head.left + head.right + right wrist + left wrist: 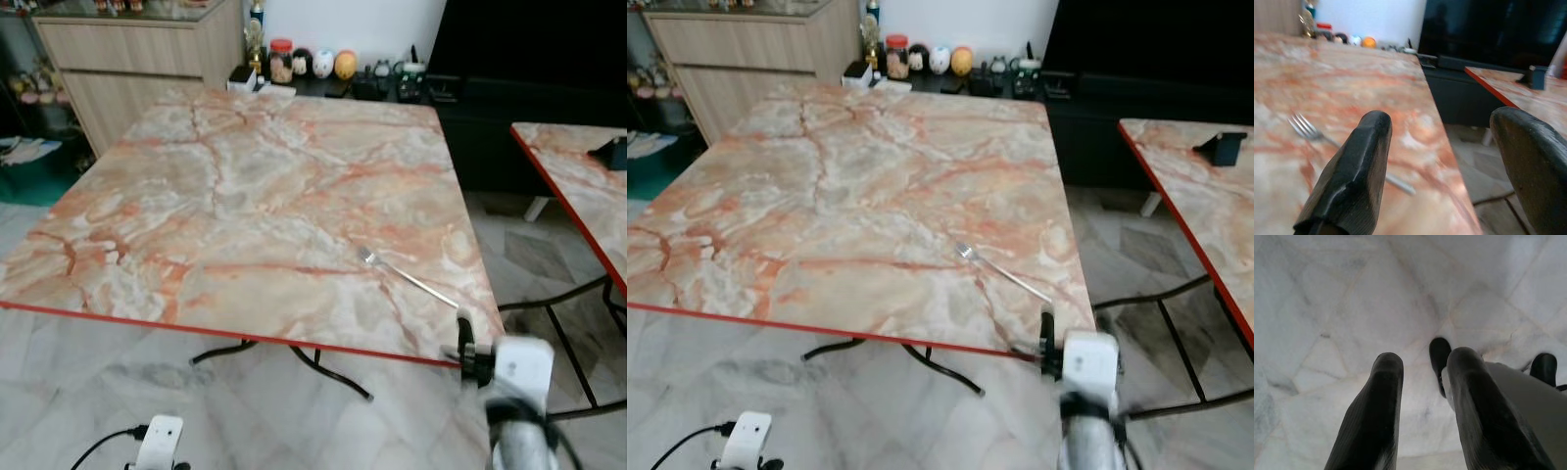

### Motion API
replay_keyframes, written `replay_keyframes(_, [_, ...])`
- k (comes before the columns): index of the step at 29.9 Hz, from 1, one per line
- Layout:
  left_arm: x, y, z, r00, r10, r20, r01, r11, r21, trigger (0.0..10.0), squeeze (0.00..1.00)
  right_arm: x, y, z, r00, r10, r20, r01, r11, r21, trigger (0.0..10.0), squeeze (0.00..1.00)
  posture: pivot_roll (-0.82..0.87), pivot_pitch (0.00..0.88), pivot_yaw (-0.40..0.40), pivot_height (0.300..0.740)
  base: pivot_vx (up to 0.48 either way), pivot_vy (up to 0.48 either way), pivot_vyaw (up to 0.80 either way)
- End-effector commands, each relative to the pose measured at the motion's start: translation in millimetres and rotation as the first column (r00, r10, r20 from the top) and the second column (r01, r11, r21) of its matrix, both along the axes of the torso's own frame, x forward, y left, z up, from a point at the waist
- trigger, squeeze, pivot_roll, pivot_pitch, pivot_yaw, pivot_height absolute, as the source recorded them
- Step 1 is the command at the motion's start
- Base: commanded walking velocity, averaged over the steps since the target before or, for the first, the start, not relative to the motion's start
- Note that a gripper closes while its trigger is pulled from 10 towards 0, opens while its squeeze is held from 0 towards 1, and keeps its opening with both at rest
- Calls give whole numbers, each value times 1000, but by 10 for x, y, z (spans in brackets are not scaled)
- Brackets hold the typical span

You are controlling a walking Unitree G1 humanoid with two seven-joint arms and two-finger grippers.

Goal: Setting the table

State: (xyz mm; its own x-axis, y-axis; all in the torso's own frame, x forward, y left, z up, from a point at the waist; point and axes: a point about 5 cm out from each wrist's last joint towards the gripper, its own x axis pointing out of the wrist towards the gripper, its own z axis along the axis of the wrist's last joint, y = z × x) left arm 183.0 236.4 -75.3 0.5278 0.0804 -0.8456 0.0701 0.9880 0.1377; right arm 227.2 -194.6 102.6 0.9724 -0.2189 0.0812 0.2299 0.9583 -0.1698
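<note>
Right end effector (1442, 161) at near corner of tabletop (245, 196), fingers spread wide, gripping nothing. One fork (407, 276) flat on marble just ahead, handle end nearest, tines pointing away. Left end effector (1422, 406) hangs low over floor tiles (1342, 308), fingers slightly parted, empty. Second table (578, 176) to right across gap. Jars, figurines (313, 64) beyond far edge.

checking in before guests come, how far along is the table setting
Done: one fork lies on the marble table near its right corner. In hand: nothing; the right end effector is open beside that corner, the left end effector hangs over the floor. Left: everything else.
</note>
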Motion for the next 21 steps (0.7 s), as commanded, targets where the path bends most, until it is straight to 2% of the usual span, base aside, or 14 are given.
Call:
replay_keyframes(1, [-20,13,-8,1000,-17,-18,18,1000,18,10000,0,75,-20,31,1000,3,-6,-3,1000,17,10000,0,-20,0,-24,740,0,0,0])
replay_keyframes(3, [-22,11,-9,1000,-14,-17,14,1000,16,10000,0,141,-22,68,1000,8,4,-8,1000,6,10000,0,-21,0,-24,740,0,0,0])
replay_keyframes(6, [-29,9,-14,1000,20,-11,-20,1000,5,10000,0,285,-34,165,1000,3,30,-5,998,67,10000,0,-1,0,-34,740,0,0,0])
replay_keyframes(15, [-36,12,-17,999,42,-8,-42,999,4,10000,0,244,-36,101,1000,10,-3,-9,996,93,10000,0,13,0,-38,740,0,0,0])
replay_keyframes(21, [-32,20,-13,999,38,-6,-38,999,7,10000,0,306,-47,163,1000,12,9,-12,995,96,10000,0,6,0,-32,740,0,0,0])
